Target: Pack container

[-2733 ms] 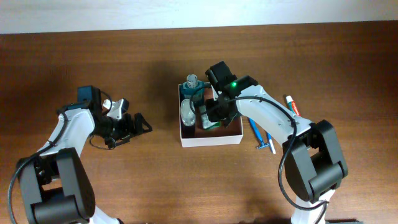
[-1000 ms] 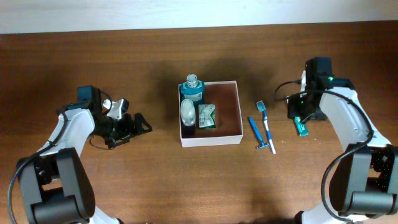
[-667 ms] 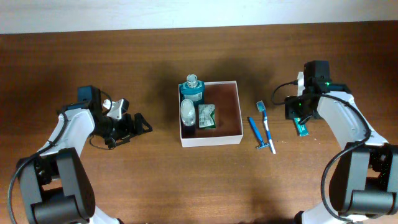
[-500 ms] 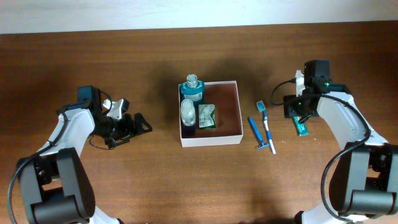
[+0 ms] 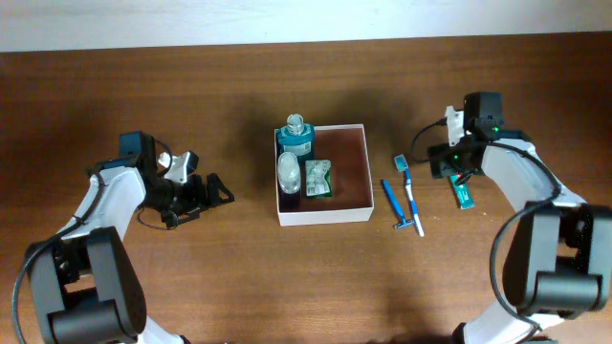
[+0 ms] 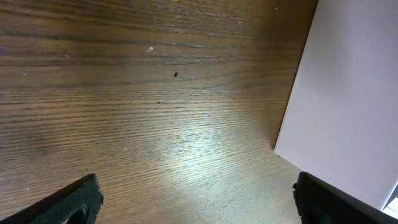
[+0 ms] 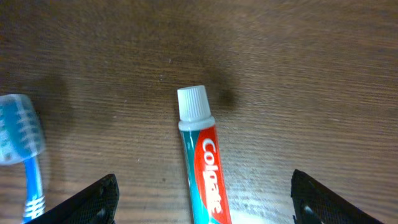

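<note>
My right fingers (image 7: 93,199) hover spread over the toothpaste tube (image 7: 205,168) near the bench's (image 5: 287,277) right edge. Likely next: lower, close, lift. The container (image 5: 352,167) sits mid-bench, partly packed; my left fingers (image 6: 74,202) are wide open and empty.

It looks like a robotics lab bench: a left arm (image 5: 107,201) and a right arm (image 5: 521,177), white and black, stand at one dark wooden surface (image 5: 239,287) carrying a toothpaste tube (image 5: 463,194), a toothbrush (image 5: 409,196) and a cardboard container (image 5: 325,217).
</note>
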Robot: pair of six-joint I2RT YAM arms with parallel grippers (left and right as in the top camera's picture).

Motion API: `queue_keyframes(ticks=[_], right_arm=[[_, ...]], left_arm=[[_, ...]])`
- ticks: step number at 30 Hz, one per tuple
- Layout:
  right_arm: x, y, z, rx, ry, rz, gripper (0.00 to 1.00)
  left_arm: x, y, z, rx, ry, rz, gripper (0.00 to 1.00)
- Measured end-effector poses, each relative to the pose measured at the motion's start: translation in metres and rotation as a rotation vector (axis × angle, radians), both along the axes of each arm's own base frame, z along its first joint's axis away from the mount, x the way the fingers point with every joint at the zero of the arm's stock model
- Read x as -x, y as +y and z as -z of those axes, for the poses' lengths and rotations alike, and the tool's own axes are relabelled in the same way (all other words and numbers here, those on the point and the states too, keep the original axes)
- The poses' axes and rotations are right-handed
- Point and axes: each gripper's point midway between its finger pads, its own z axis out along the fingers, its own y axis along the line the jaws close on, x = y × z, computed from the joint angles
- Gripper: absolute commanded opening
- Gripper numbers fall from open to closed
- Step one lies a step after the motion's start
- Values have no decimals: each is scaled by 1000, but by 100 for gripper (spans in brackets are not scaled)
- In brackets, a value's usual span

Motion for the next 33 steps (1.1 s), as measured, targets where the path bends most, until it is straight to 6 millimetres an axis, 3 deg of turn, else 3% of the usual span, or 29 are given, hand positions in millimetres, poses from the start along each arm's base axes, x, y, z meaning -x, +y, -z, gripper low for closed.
queue_keyframes(ticks=[5,12,16,33], right_arm=[[0,0,23,3,40,-21,81],[-1,0,29,1,41,-15,59],[-2,0,29,-8,38,10,54],[2,22,31,-176,46,115,53]], left_arm=[[0,0,0,0,0,0,99],[0,0,0,0,0,0,99],[0,0,0,0,0,0,100],[0,0,0,0,0,0,99]])
